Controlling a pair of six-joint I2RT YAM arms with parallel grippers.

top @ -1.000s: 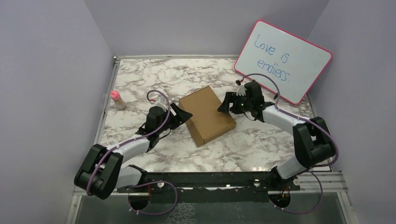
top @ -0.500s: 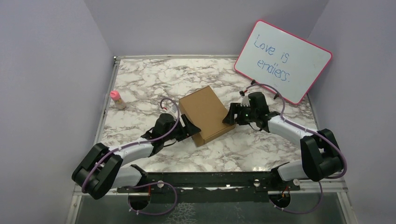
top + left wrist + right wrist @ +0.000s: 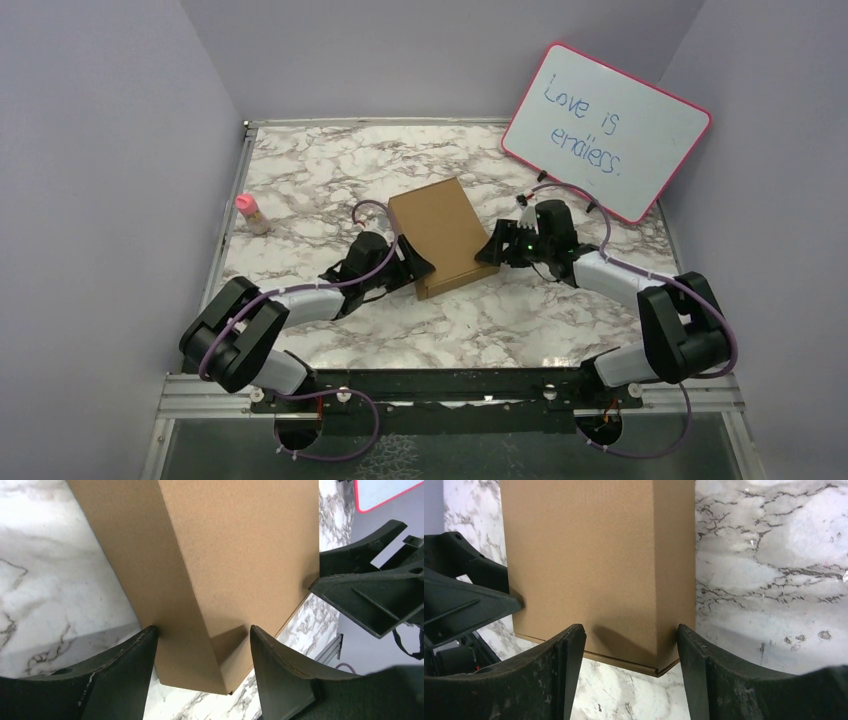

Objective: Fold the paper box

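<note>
Centrally, paper box (image 3: pixel 440 235) between left hand (image 3: pixel 418 268) and right hand (image 3: pixel 492 247), both spread

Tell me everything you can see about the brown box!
The paper box is plain brown cardboard with no print, already closed into a flat rectangle with crisp edges. It lies flat near the middle of the marble-patterned table, turned at a slant. The left gripper straddles its near left corner, jaws spread. The right gripper straddles its near right corner the same way. A thin flap edge shows low along one side.
</note>
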